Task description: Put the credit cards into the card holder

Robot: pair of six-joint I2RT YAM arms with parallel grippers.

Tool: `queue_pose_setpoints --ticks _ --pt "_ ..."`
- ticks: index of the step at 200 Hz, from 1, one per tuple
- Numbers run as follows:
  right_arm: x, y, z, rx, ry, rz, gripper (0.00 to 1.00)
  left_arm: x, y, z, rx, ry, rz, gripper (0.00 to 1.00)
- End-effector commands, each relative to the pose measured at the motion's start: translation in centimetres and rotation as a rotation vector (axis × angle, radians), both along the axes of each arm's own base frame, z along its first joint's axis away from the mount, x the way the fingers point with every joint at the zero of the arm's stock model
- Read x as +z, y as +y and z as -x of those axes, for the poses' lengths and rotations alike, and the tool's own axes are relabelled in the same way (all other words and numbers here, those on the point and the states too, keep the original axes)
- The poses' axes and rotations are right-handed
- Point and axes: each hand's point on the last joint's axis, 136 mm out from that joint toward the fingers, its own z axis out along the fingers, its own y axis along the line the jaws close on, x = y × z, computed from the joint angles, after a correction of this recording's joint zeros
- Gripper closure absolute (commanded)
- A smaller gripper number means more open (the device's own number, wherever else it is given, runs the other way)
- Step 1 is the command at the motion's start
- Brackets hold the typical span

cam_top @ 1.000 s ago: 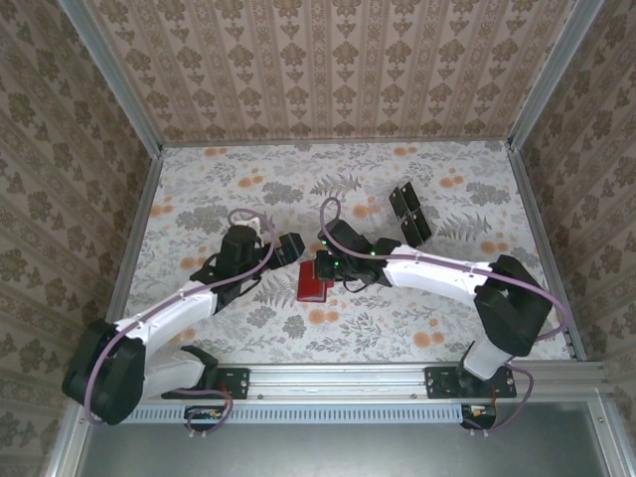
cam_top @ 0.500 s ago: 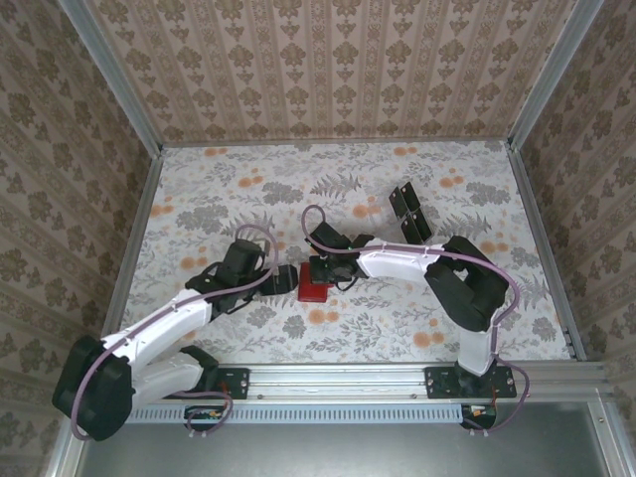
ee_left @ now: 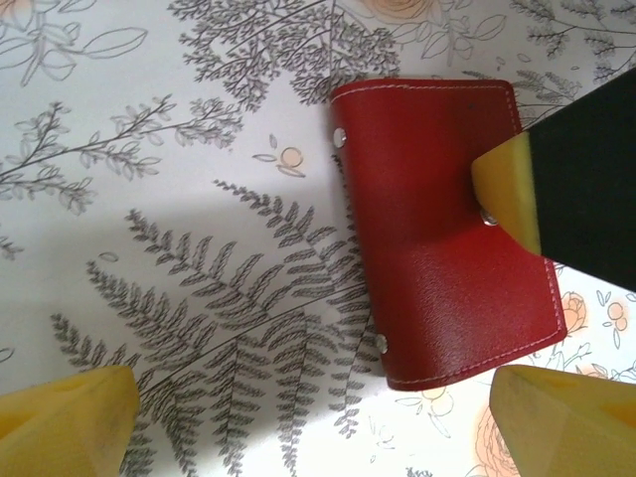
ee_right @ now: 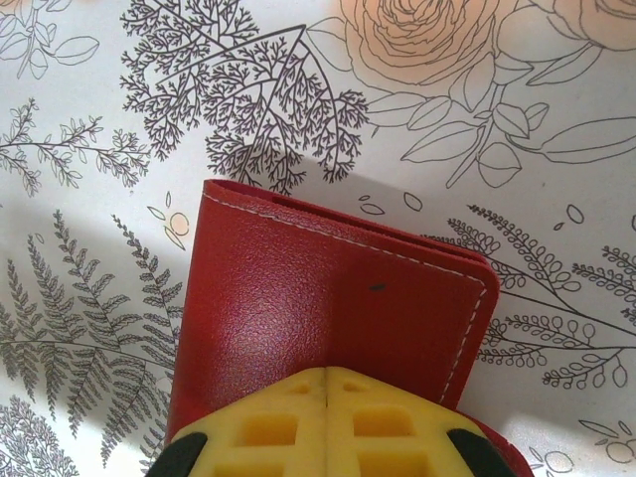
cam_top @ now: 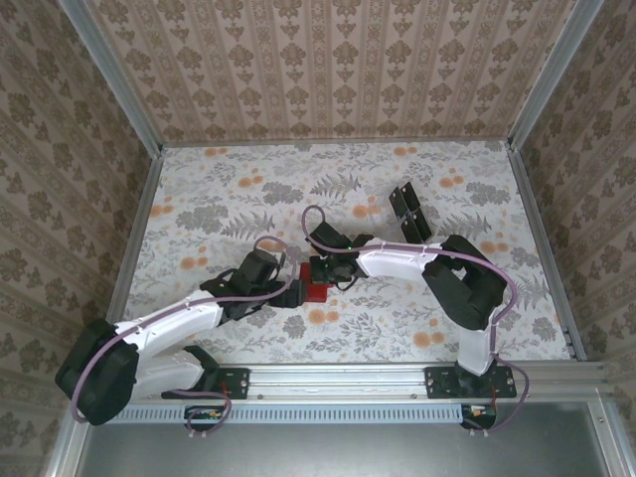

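Barely started: card holder (ee_left: 447, 238) lies folded shut, right gripper (ee_right: 328, 376) clenched empty pressing on it, left gripper (ee_left: 310, 422) spread wide, credit cards (cam_top: 409, 214) well apart, none inserted.

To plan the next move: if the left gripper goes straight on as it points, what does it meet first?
Probably the card holder, lying ahead between the open fingers of the left gripper; the shut right gripper rests on it. Depth is unclear.
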Motion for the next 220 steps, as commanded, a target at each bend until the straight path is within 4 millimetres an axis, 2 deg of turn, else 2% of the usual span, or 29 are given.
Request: queue_pose_setpoints --ticks 1,116,189,220 --pt "-0.7 0.2 -0.1 0.021 0.015 0.006 1.0 -0.1 -0.5 -0.5 -0.03 -0.048 -0.011 0.0" --pt "-0.7 0.3 -0.5 0.019 0.023 0.001 1.0 -2.5 -1.2 -1.2 -0.046 -0.044 -0.042 0.0" --pt "0.0 0.7 -1.2 0.022 0.016 -0.004 1.0 -5.2 -0.1 -0.6 -0.017 0.001 -0.088 0.0" --pt "0.5 0.8 -1.4 0.028 0.011 -0.002 0.96 -6.2 0.6 -0.4 0.017 0.022 -0.109 0.0"
